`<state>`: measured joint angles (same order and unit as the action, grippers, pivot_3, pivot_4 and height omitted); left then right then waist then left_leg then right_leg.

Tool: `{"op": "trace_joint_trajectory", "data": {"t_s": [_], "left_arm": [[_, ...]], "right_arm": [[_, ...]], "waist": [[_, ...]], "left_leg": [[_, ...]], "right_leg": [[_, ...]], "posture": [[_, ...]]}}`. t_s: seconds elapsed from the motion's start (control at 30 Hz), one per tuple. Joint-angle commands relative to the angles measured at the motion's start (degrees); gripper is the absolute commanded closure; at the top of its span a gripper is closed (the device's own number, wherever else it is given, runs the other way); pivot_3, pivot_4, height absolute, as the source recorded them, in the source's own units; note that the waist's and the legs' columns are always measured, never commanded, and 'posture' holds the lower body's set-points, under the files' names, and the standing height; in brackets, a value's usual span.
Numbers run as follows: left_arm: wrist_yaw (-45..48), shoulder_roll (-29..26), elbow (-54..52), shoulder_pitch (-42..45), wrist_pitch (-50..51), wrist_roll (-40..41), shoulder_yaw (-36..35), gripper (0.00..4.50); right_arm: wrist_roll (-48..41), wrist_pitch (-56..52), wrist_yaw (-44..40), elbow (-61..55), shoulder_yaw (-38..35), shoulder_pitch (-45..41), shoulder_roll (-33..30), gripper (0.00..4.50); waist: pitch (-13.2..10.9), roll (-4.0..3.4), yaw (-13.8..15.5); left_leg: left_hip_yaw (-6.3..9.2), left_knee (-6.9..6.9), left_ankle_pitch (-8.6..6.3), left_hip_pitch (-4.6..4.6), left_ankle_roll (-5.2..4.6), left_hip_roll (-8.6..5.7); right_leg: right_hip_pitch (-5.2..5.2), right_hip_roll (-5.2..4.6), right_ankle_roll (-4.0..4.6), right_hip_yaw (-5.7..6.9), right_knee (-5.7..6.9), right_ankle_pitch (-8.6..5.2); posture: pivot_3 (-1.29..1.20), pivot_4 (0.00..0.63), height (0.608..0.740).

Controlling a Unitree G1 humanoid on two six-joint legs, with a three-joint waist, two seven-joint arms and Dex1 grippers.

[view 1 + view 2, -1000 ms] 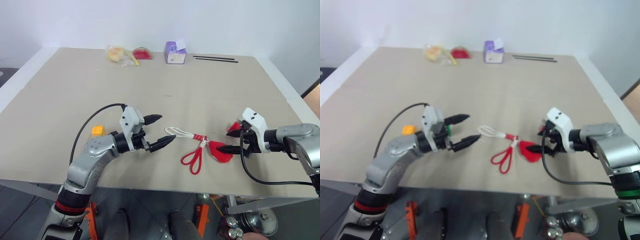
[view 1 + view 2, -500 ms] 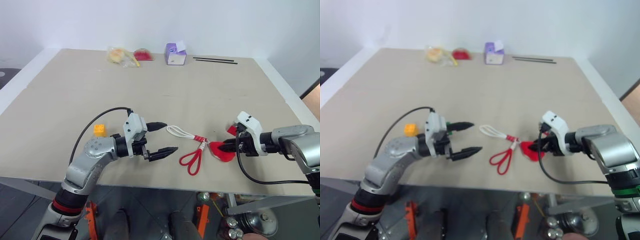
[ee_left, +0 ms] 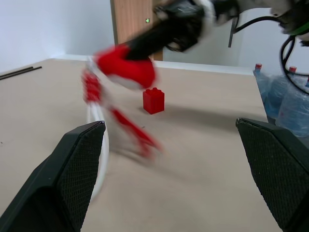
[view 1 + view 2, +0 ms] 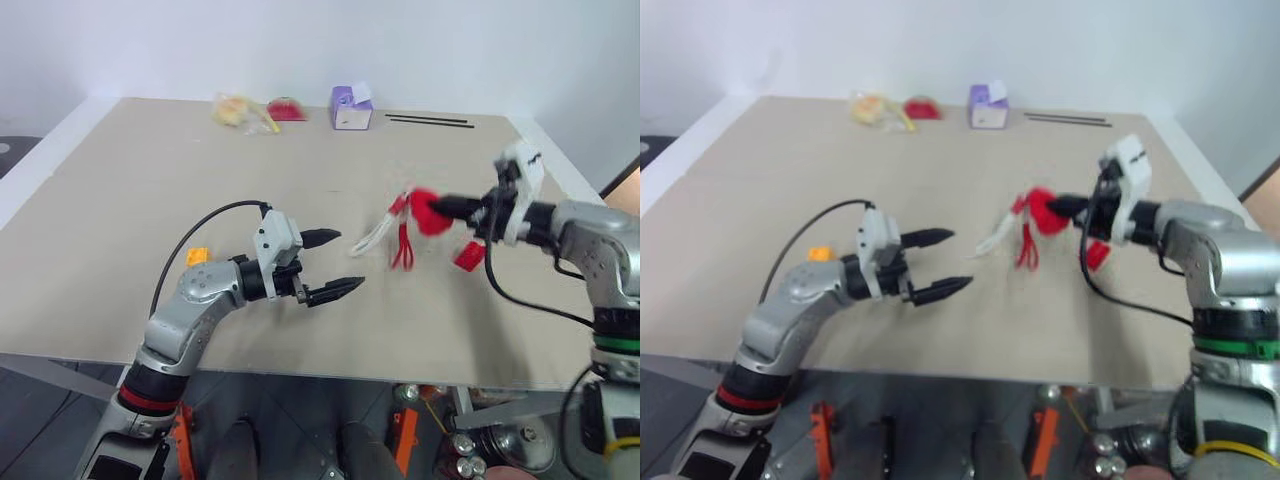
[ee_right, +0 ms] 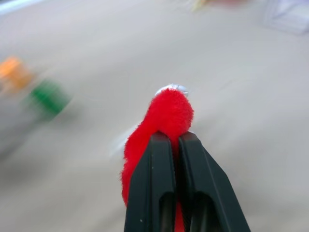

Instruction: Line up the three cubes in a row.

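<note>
**Clearing clutter before the cubes are lined up**

Right gripper (image 4: 447,207) is clamped on a fuzzy red pompom with red and white cord loops (image 4: 428,213), held above the table. Small red studded plastic cube (image 4: 468,255) sits at its 5 o'clock; orange cube (image 4: 196,257) and green cube (image 5: 47,97) lie by the left gripper (image 4: 333,265), whose fingers are spread, empty. Next, I judge: drop the pompom aside, then fetch red.

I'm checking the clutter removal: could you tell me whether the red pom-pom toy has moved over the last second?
Yes. The right gripper, shut on the red pom-pom toy, lifted it off the table, toward the far edge.
</note>
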<state>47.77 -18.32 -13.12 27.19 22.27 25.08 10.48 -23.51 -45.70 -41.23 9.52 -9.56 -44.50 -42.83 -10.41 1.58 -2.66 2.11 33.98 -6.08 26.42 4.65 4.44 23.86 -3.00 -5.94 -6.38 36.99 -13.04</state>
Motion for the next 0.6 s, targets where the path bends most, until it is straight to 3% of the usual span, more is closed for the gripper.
{"op": "trace_joint_trajectory", "data": {"t_s": [0.03,0.23,0.43,0.6], "left_arm": [[-0.7,1.0,-0.6,0.9,-1.0,0.0,-0.5,0.00],[-0.7,1.1,-0.9,0.5,-0.7,0.0,-0.7,0.00],[-0.6,1.1,-1.0,0.6,-0.5,0.2,-0.9,0.00],[-0.4,1.2,-1.0,0.6,-0.4,0.2,-0.5,0.00]], "right_arm": [[7.8,3.5,18.0,13.7,-4.4,-5.2,1.1,4.47],[13.6,12.0,36.5,27.2,-9.2,-8.7,0.5,4.47],[16.0,15.2,40.0,31.4,-9.1,-9.9,-1.1,4.47],[16.8,14.7,40.9,31.0,-9.1,-9.4,-0.7,2.81]], "waist": [[0.0,0.00,0.2],[0.0,-0.04,0.4],[0.0,-0.15,-0.2],[0.0,-0.15,-0.1]], "left_leg": [[0.00,0.01,0.00,0.01,0.00,0.00],[-0.01,-0.38,0.00,0.12,-0.01,-0.03],[-0.01,-0.59,-0.05,0.08,-0.11,-0.03],[-0.01,-0.49,-0.04,0.08,-0.11,-0.03]], "right_leg": [[0.00,0.00,0.01,0.00,0.00,0.01],[0.11,0.00,0.10,-0.03,0.00,-0.04],[0.17,0.02,-0.01,-0.03,0.02,-0.02],[0.11,0.02,-0.10,-0.03,0.02,-0.28]], "posture": [[0.00,0.150,0.740],[0.00,0.150,0.740],[0.00,0.150,0.740],[0.00,0.150,0.740]]}}
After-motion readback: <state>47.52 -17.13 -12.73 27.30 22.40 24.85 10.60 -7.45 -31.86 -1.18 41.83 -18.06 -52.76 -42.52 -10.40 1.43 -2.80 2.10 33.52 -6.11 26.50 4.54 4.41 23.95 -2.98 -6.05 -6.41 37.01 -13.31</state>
